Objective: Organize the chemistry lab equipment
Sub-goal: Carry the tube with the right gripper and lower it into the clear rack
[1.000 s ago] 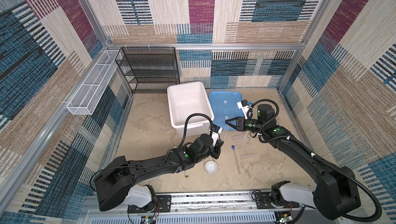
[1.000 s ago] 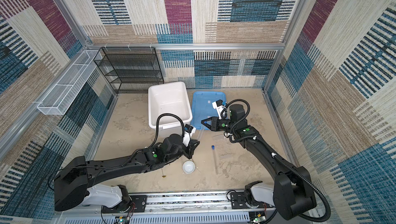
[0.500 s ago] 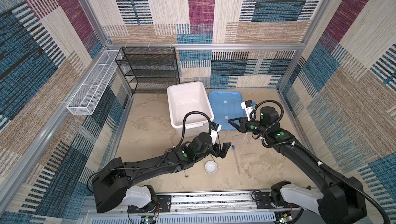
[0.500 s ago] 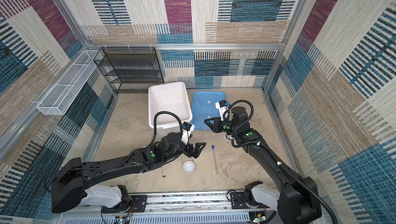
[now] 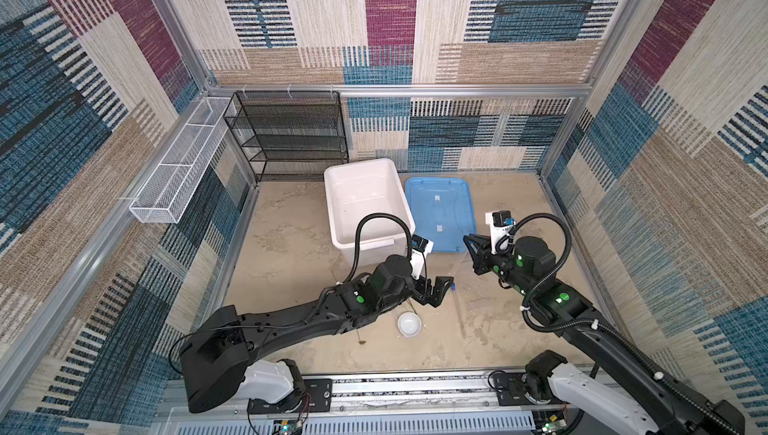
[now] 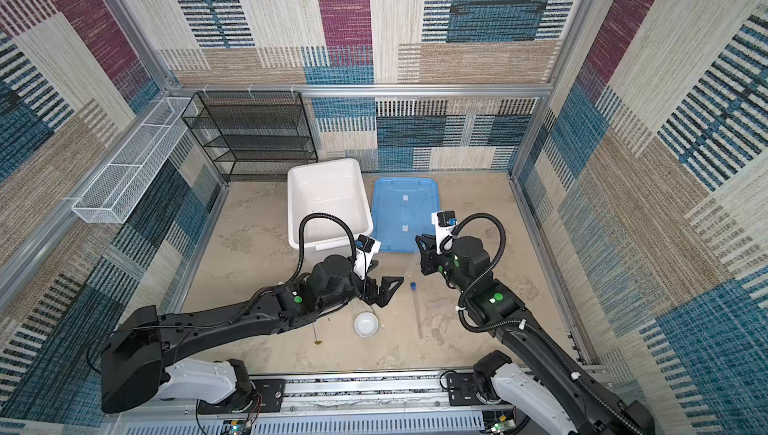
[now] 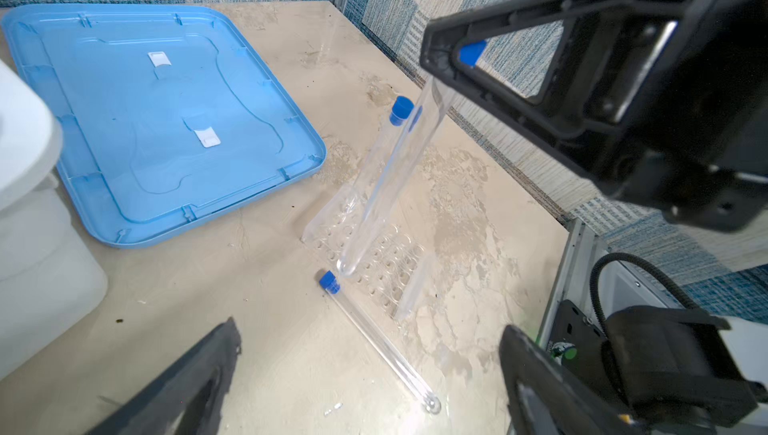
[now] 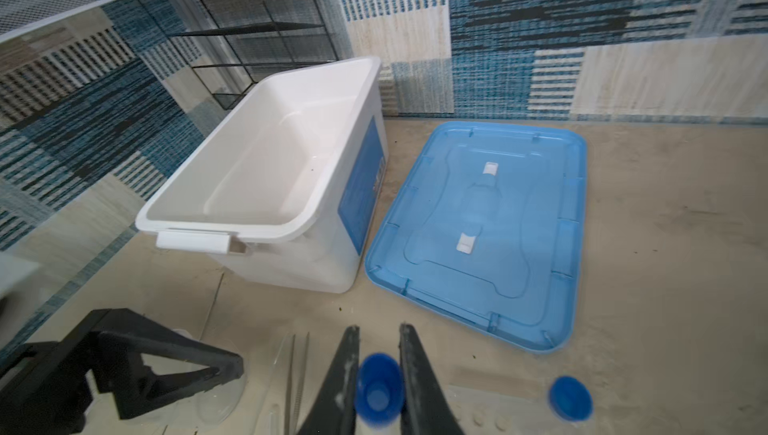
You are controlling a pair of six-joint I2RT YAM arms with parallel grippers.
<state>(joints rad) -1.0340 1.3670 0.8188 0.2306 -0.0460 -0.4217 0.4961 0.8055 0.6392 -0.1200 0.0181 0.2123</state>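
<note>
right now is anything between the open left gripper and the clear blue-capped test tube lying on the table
Nothing visible does. The clear blue-capped test tube lies bare on the tan table ahead of the left gripper, its jaws spread. Beside its cap end only: the clear plastic rack and a second tube hanging in the right gripper.

Patchwork woven walls, sandy floor, black mesh shelf

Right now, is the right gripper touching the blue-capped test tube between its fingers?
Touching. In the right wrist view the right gripper clamps the test tube by its blue cap, fingers against both sides.
</note>
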